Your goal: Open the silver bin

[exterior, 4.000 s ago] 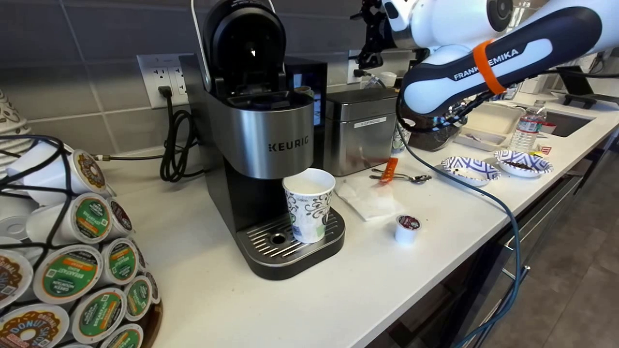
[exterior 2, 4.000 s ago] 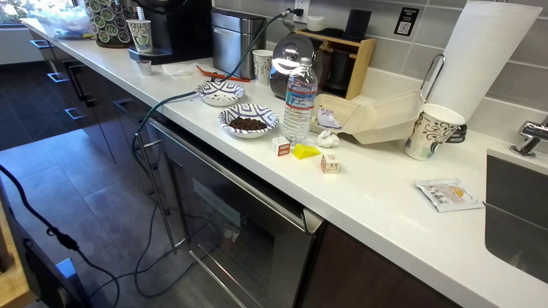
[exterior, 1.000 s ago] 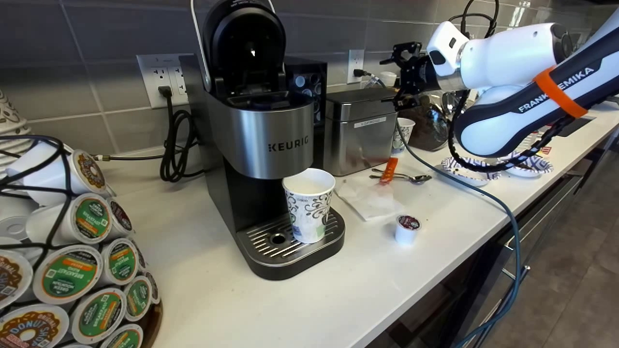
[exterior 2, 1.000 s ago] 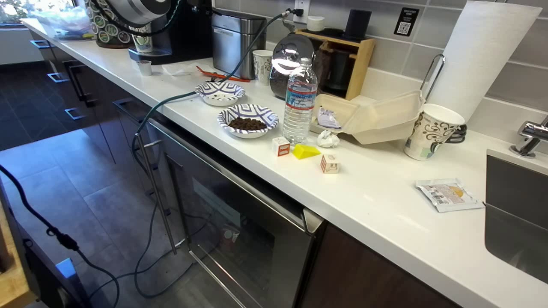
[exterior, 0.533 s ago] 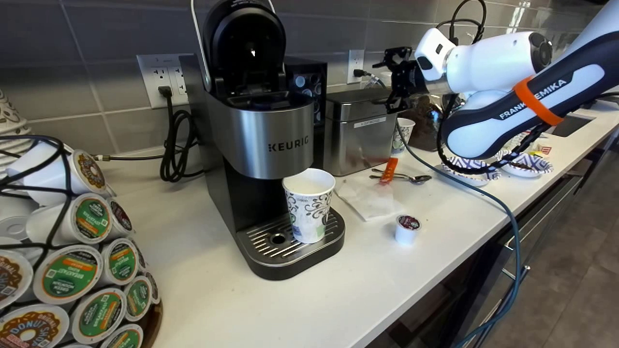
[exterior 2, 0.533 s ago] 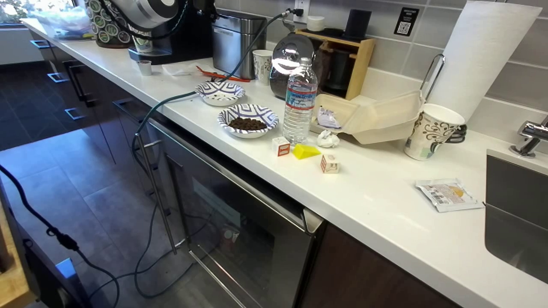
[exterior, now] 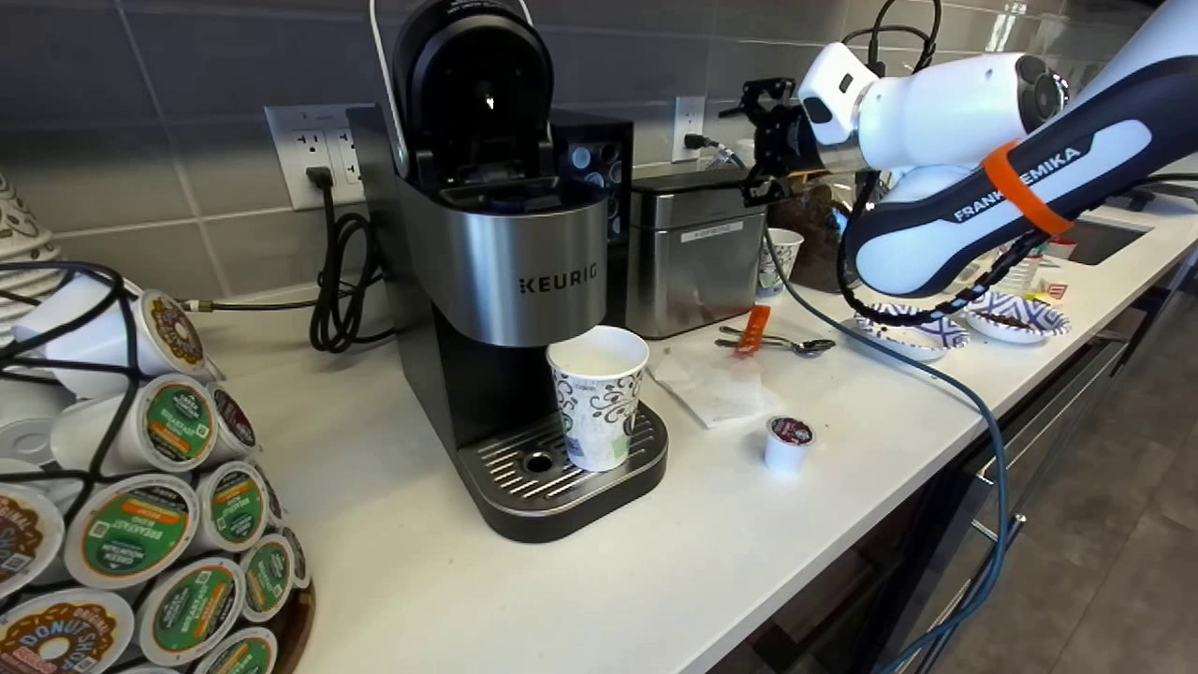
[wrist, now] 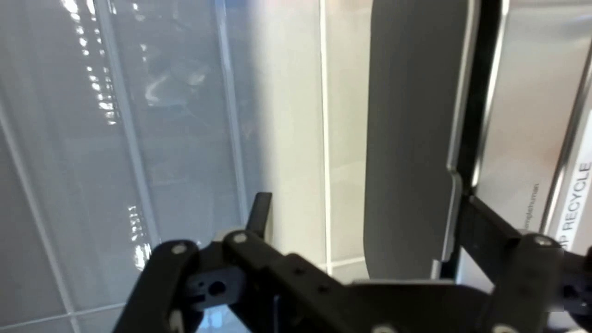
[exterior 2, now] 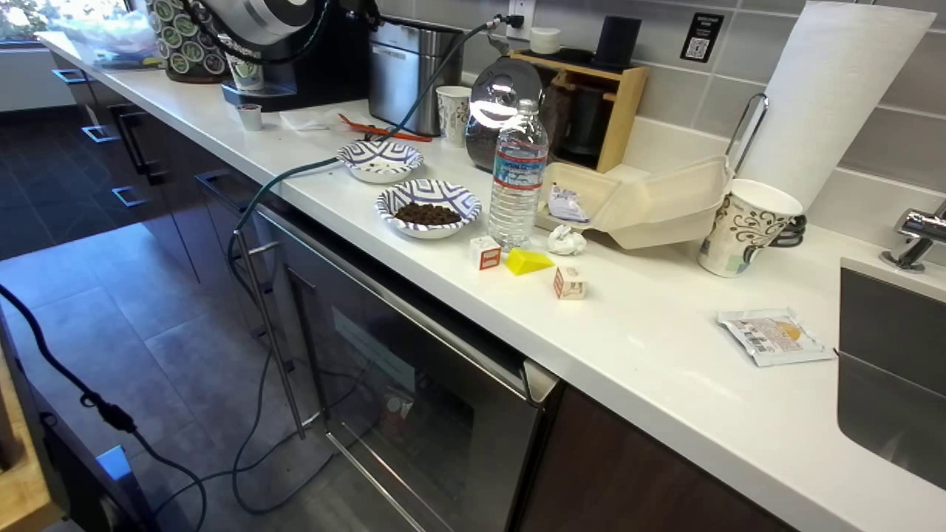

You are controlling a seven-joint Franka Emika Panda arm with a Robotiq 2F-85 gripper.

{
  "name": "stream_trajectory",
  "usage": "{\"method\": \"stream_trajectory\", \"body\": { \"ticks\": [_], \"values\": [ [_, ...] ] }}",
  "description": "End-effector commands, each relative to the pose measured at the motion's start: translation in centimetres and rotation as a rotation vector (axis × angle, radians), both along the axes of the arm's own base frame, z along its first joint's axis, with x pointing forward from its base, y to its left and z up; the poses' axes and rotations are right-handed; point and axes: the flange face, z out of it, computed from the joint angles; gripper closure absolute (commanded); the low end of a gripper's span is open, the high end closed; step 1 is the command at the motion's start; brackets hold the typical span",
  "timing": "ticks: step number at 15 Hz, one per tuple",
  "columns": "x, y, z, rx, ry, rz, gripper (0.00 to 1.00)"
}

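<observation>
- Wrist view: claw (wrist: 365, 199) spread wide, fingers well apart, nothing in its grip.
- Step in hand, my read: getting one fingertip (wrist: 485, 219) under front rim of the lid (wrist: 414, 129) to pry it up. Dark gap shows along rim; can't tell if lid's lifted a bit or that's just the seam.
- Next, prob: hook fingertip in, then raise claw & swing it back so lid tips up; no pinch needed. Go slow, bin may slide or tip if shoved.
- Silver bin (exterior: 697, 267): upright on bench (exterior: 421, 590), btwn coffee machine (exterior: 524, 281) & a paper cup (exterior 2: 453, 116).
- Rel. to claw: in an exterior view, bin sits mostly below it; one finger at lid's front edge, contact likely but unconfirmed, other finger up above lid, touching nothing.
</observation>
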Motion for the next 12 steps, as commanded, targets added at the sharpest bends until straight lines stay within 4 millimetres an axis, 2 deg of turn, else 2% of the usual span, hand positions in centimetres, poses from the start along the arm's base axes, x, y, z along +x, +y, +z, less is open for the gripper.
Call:
{"method": "stream_trajectory", "body": {
  "ticks": [1, 3, 6, 9, 12],
  "values": [
    [1.1, -0.7, 2.3, -0.001, -0.041, -0.023, 0.0],
    [1.7, -0.6, 3.3, -0.007, -0.059, -0.019, 0.0],
    [2.8, 0.2, 3.4, -0.01, -0.055, -0.008, 0.0],
    [4.6, 1.6, 3.1, -0.016, -0.019, -0.006, 0.0],
    [6.7, 2.5, 4.2, -0.025, -0.006, -0.013, 0.0]
  ]
}}
